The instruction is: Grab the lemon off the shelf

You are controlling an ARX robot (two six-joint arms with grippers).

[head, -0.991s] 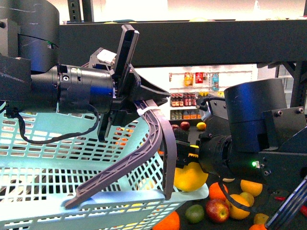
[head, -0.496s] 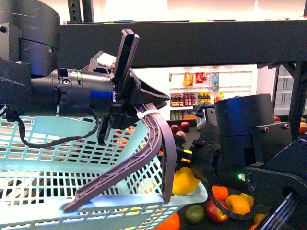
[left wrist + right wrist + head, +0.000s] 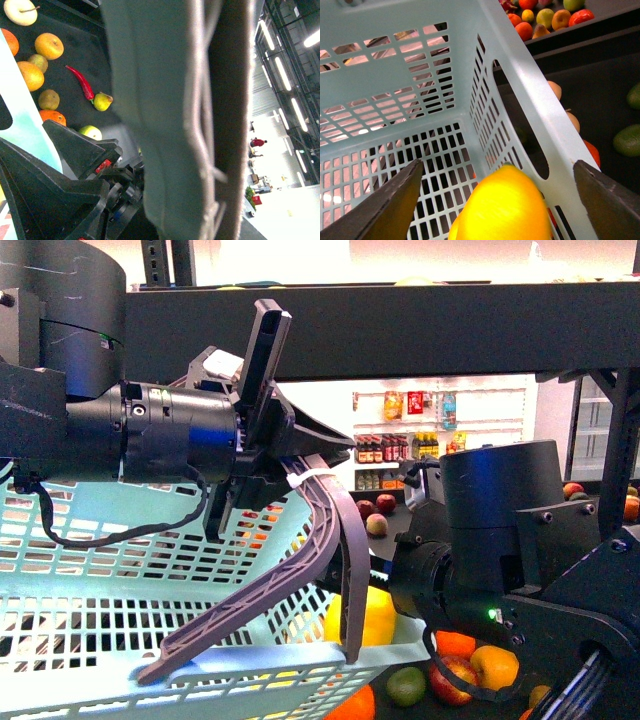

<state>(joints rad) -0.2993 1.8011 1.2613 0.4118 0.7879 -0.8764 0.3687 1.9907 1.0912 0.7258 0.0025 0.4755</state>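
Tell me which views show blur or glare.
Front view: the store behind the shelf is washed out. Left wrist view: the basket handle is too near, blurred; ceiling lights glare. Right wrist view: the lemon is soft, the basket sharp.

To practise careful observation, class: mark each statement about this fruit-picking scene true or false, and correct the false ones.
1. The left gripper clamps the basket's handle. True.
2. The lemon lies among the loose fruit. False: it is between the fingers of the right gripper, over the basket.
3. The basket is pale blue with slotted walls. True.
4. A red chilli lies inside the basket. False: it lies on the shelf, outside the basket.
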